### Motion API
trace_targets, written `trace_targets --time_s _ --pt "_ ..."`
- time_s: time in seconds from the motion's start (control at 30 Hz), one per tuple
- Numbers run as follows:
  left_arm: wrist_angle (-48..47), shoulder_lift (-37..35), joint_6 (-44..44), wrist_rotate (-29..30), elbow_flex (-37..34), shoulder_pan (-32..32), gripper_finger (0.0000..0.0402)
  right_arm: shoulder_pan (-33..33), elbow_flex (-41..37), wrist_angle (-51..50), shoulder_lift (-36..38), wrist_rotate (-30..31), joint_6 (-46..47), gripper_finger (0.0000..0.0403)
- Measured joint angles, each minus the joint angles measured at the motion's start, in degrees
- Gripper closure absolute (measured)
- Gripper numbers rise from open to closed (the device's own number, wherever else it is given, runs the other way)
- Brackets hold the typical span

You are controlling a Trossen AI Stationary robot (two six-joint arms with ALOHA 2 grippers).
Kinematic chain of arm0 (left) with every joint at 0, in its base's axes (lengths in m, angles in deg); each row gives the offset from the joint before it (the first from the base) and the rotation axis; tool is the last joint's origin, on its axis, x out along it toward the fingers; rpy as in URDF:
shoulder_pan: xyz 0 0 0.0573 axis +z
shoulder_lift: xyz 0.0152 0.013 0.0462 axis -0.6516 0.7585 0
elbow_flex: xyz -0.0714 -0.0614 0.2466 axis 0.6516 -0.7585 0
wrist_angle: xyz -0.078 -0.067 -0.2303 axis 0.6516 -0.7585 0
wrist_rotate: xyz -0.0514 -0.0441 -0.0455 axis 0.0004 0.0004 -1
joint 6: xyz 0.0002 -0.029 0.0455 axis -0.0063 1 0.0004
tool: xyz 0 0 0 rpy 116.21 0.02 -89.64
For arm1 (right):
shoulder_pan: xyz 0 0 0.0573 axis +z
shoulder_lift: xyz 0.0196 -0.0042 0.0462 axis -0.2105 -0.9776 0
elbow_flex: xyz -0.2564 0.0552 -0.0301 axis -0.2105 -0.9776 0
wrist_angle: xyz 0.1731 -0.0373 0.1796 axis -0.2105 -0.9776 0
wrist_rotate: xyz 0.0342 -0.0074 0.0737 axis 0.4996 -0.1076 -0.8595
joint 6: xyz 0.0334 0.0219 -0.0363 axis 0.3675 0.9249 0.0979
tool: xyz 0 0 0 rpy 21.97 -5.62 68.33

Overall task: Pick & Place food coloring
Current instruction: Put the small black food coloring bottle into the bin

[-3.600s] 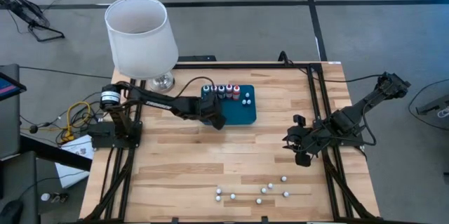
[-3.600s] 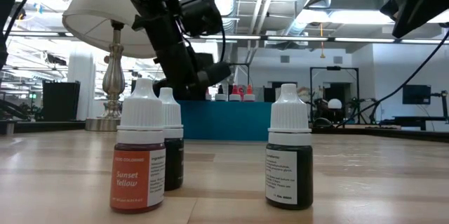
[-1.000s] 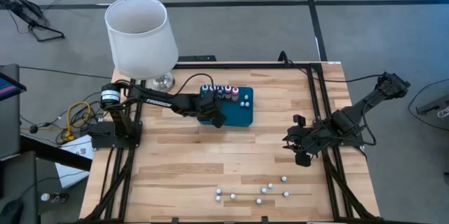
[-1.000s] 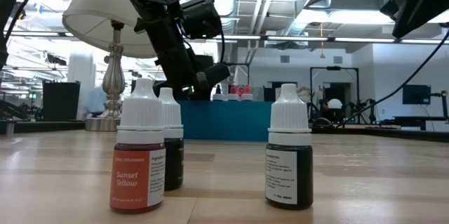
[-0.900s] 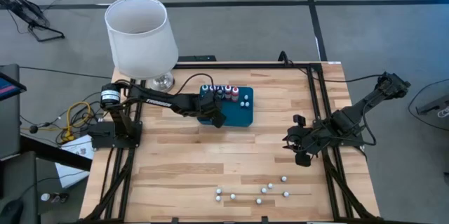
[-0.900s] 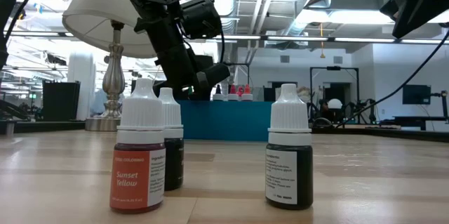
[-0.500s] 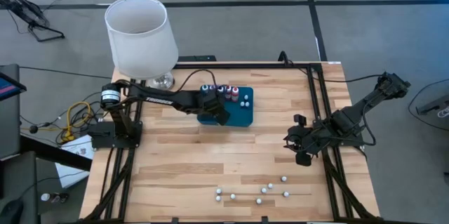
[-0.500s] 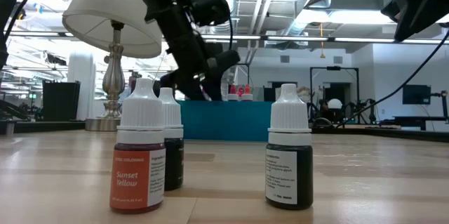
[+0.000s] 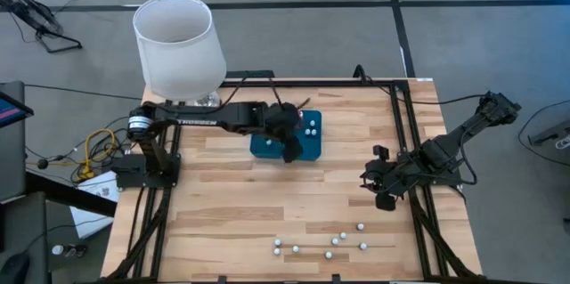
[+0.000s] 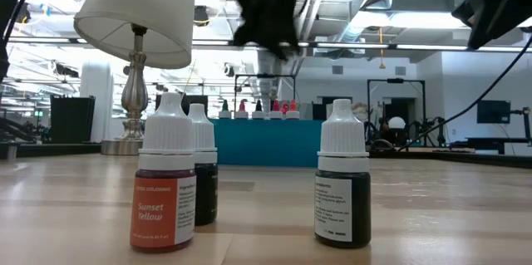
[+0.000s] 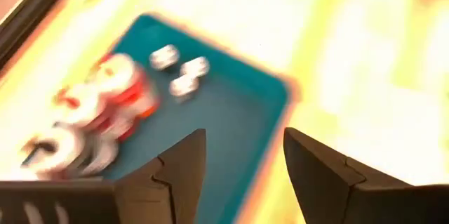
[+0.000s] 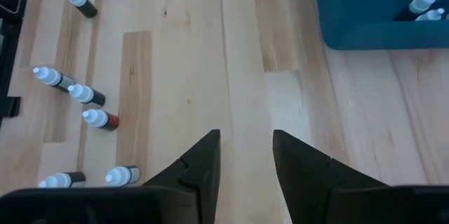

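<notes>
Food coloring bottles (image 10: pixel 258 109) stand in a row along the far edge of a teal tray (image 9: pixel 305 146) near the table's far edge, three white caps (image 11: pixel 181 71) beside them. The left gripper (image 11: pixel 238 168) hovers over the tray, jaws spread and empty. More bottles (image 9: pixel 328 240) stand near the table's (image 9: pixel 232 195) front edge; the right gripper (image 12: pixel 245 161) waits, jaws apart, by the right edge.

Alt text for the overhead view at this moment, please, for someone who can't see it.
Seen from above, the left gripper hangs open and empty over the teal tray at the wooden table's far side. More food coloring bottles stand scattered near the front edge. The right gripper waits open at the right, and a white lamp stands at the far left corner.
</notes>
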State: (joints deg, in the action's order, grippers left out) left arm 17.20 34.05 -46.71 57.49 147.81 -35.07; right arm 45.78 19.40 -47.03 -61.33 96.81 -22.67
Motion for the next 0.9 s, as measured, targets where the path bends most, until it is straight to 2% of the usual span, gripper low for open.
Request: trace_targets --time_s 0.13,0.3,0.43,0.6,0.73,0.9 --pt "-1.73 -0.60 -6.92 -4.49 5.16 -3.72 0.0220 0.06 0.00 0.05 0.00 -1.50 0.45 0.0282" --pt "-4.06 -3.85 -10.72 -5.54 5.28 -8.84 0.0220 0.11 -0.02 0.49 -0.02 -2.87 1.40 0.0282" --pt "-8.95 -6.78 -10.66 -1.27 5.28 -12.35 0.0220 0.11 -0.02 2.00 -0.02 -3.45 1.95 0.0282" --pt "-13.72 -10.03 -8.88 6.41 5.23 -15.98 0.0219 0.63 -0.02 6.51 -0.20 -7.52 1.97 0.0282" --pt "-13.19 -13.72 -6.41 10.92 1.32 -18.38 0.0219 3.68 -0.02 9.26 -2.19 -9.04 2.35 0.0282" --pt "-7.51 -20.84 -0.92 12.10 -9.42 -21.42 0.0219 8.27 -0.02 10.06 -6.35 -8.90 6.68 0.0282"
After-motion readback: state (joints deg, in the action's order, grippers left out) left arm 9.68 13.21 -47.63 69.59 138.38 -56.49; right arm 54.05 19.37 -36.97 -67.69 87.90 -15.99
